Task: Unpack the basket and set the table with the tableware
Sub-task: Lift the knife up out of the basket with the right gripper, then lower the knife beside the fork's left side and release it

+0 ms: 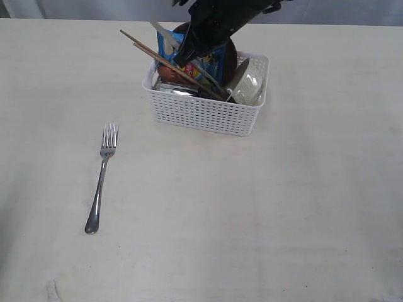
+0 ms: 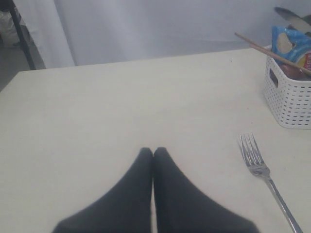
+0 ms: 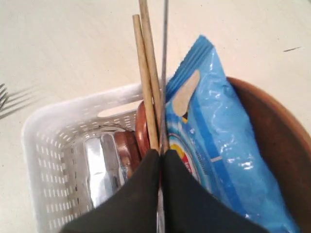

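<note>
Inside the basket [image 3: 63, 109], around the right gripper [image 3: 161, 155]
The knife [image 3: 165, 58] runs between the fingers [image 3: 131, 199]; chopsticks [image 3: 148, 77] just beside one, snack bag [image 3: 218, 145] beside the other; fork [image 1: 101, 182] well apart on the table [image 1: 283, 207].

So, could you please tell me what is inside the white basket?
Two chopsticks, a blue snack bag, a brown plate, a shiny steel cup and a pale bowl show. The floor of the basket and anything beneath them are covered.
</note>
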`<state>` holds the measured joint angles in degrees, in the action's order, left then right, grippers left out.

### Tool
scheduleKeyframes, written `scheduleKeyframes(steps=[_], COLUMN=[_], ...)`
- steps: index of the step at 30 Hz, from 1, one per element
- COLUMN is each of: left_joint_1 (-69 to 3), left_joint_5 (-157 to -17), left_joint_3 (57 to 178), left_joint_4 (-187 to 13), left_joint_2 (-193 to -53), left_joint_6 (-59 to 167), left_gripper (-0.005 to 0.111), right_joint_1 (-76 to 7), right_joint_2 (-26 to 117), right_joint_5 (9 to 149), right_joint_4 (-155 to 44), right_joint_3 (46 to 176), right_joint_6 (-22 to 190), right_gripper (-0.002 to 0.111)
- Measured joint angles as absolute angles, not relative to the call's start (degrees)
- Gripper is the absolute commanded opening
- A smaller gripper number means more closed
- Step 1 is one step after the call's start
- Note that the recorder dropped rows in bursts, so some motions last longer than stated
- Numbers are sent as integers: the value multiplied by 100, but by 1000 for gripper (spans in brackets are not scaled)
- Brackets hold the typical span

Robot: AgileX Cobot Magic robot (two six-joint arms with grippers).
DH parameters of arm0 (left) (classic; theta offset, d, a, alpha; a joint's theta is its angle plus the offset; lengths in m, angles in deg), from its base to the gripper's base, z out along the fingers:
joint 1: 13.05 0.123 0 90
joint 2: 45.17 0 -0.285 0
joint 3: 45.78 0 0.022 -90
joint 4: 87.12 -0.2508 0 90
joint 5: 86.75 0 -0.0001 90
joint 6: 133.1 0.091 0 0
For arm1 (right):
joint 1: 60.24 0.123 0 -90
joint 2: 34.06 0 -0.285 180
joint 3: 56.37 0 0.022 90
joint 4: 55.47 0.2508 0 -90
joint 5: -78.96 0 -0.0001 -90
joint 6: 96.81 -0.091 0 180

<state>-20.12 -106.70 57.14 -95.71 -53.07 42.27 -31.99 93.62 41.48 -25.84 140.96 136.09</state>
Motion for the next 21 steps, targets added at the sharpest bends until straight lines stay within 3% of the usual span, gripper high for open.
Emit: scheduleKeyframes(steps=[21], left_joint_1=[-2012], left_joint_5=[-10670], left_joint_3=[5714], left_joint_4=[-9571], left_joint_2=[-5307], left_joint_6=[4227], left_gripper=[0], right_joint_1=[-3199], right_joint_2=[8119], right_joint_5=[3572], right_joint_4=[-2285], right_joint_3=[14083], right_joint_6=[12889], right_gripper=[-1])
